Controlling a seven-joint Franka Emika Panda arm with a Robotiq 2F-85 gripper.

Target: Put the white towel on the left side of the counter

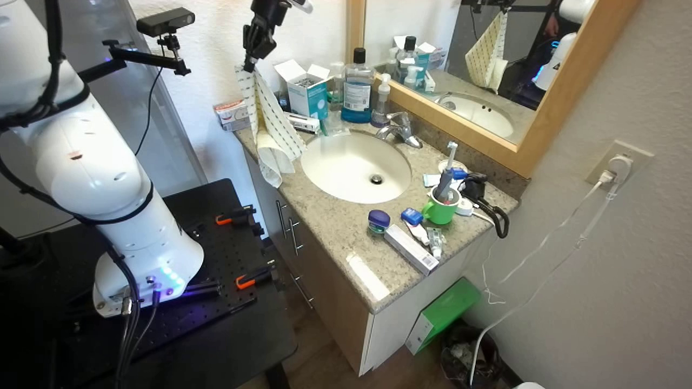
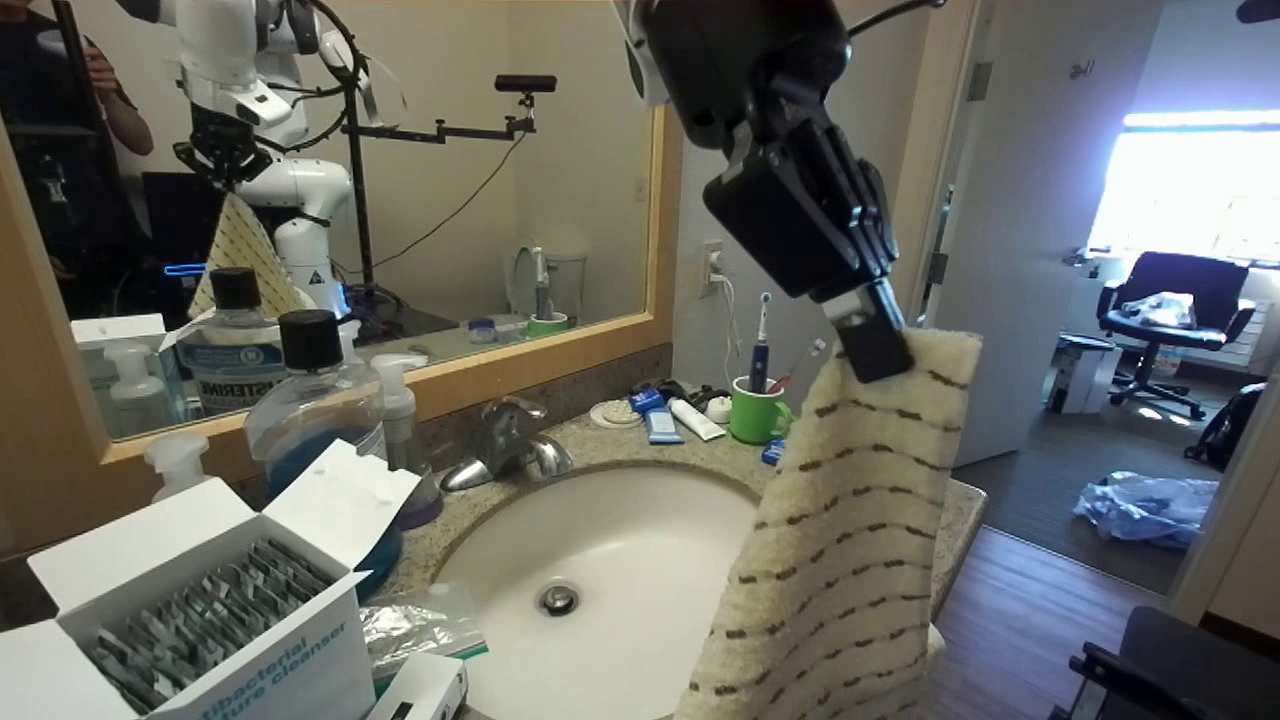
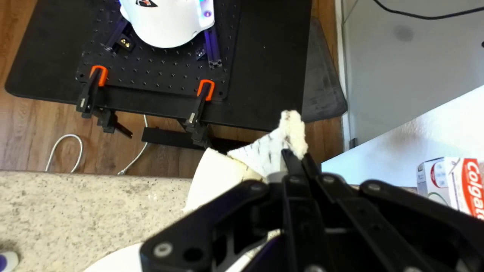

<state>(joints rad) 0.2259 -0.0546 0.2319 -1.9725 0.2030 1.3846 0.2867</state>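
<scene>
The white towel (image 1: 265,119) is limp, with rows of small dark dashes. It hangs from my gripper (image 1: 251,64) at the counter's far end, beside the sink. Its lower end is curled, near the counter's front edge; I cannot tell how much of it rests on the stone. The beige speckled counter (image 1: 335,232) holds the white oval sink (image 1: 357,162). In an exterior view the towel (image 2: 850,530) drops from the fingertips (image 2: 872,345) in front of the sink. In the wrist view the fingers (image 3: 298,156) are closed on the towel's top edge (image 3: 293,132).
An open wipes box (image 1: 308,92), a blue mouthwash bottle (image 1: 357,89) and a Colgate box (image 1: 232,114) stand near the towel. The faucet (image 1: 400,129) and mirror are behind the sink. A green cup (image 1: 440,208) and toiletries occupy the counter's other end.
</scene>
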